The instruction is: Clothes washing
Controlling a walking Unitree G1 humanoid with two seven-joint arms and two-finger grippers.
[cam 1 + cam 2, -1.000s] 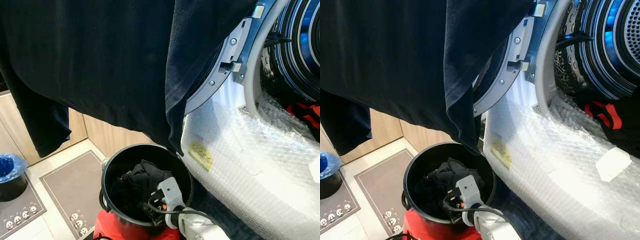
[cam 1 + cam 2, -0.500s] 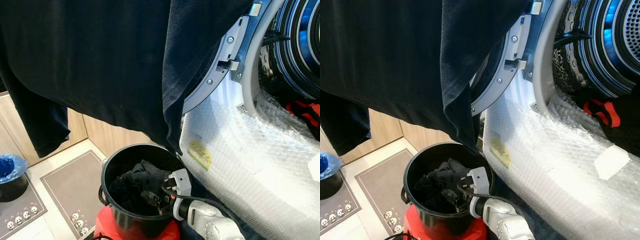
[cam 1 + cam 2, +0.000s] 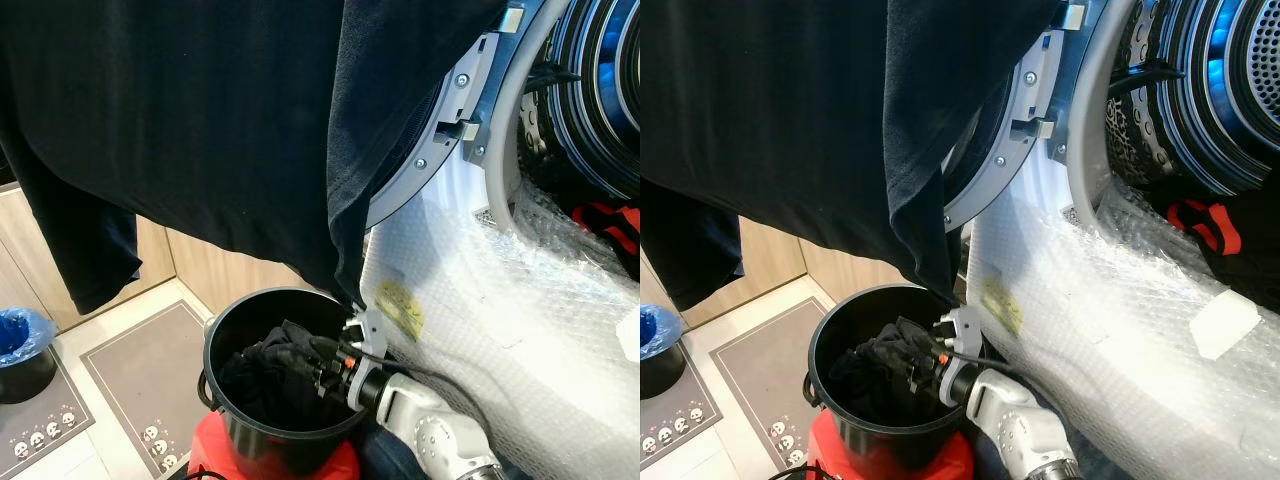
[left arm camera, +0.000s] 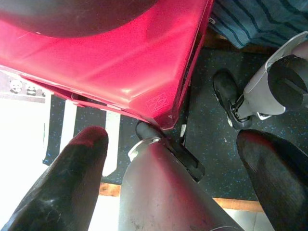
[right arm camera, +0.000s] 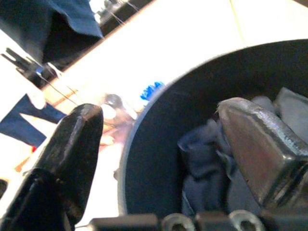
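Right gripper (image 3: pixel 322 362) jaws spread wide, empty, both over bucket (image 3: pixel 232 425) opening, above dark clothes (image 3: pixel 270 370).

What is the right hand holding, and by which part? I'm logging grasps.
Nothing yet: the right hand is open, one finger inside the black bucket over the dark clothes, the other also over its opening.

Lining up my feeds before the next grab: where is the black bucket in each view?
Left eye view: black bucket, bottom centre, under the hanging garment.
Right eye view: bottom, left of centre.
Left wrist view: probably the dark curve beyond the red stand.
Right wrist view: rim and inner wall ahead.
Shared landmark: the red stand beneath it.
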